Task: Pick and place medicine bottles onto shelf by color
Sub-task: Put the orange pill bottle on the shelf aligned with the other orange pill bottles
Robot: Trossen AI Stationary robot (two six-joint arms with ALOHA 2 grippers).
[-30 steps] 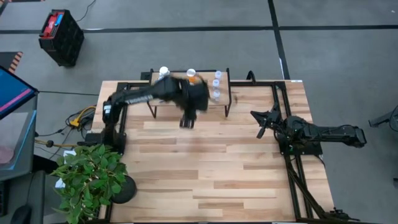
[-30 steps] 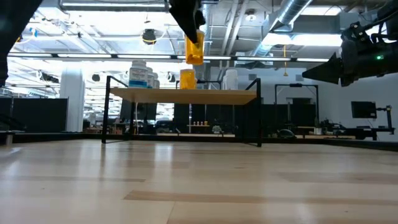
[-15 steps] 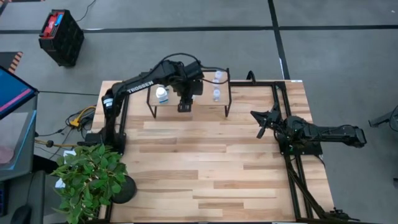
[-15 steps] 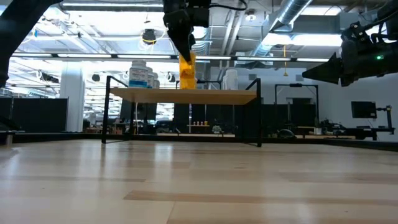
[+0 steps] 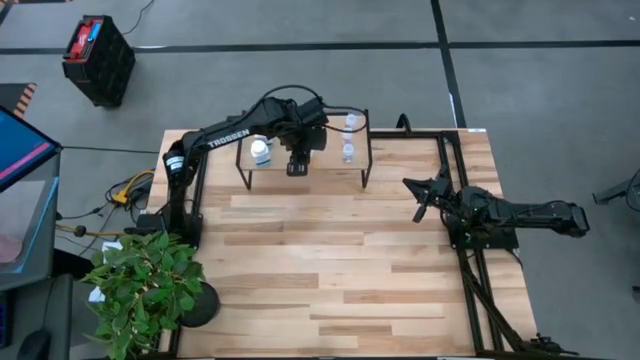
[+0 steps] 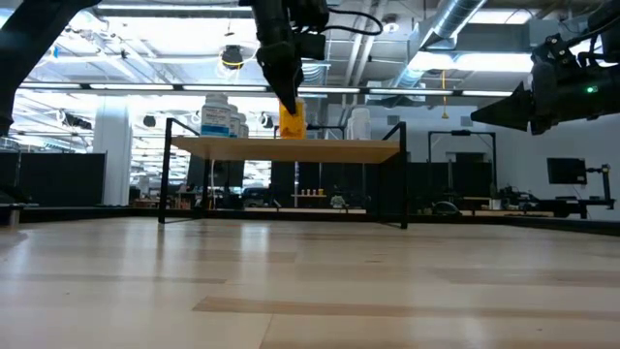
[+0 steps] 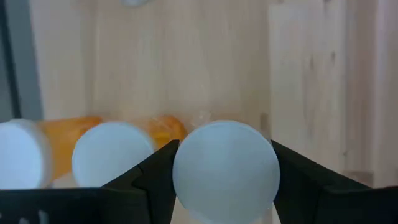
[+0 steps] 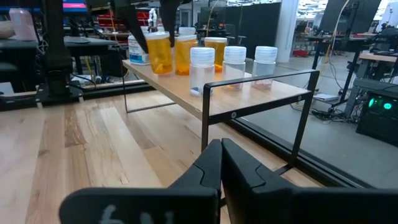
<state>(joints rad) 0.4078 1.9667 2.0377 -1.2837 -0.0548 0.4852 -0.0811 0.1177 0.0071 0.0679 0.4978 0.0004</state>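
Note:
The shelf stands at the table's far edge. My left gripper hangs over its middle, part open around an orange bottle with a white cap. Two more orange bottles stand right beside it on the board. A white bottle with a blue label stands at the shelf's left part. Three clear bottles stand at its right end. My right gripper waits shut at the table's right side, pointing level toward the shelf. My left gripper pinches the orange bottle at its top, one finger on either side of the white cap. The fingers come from above, slanting down. The bottle stands upright below them, its base at the shelf board; whether it touches the board I cannot tell.
A potted plant stands at the table's near left corner. A black frame runs along the right side by the right arm. Bare tabletop lies in front of the shelf. A black crate sits on the floor beyond.
My left gripper has carried the orange bottle from in front of the shelf toward the far edge and down. The bottle, first well above the board, now stands at board level beside the other orange bottles, still upright in the part-open fingers.

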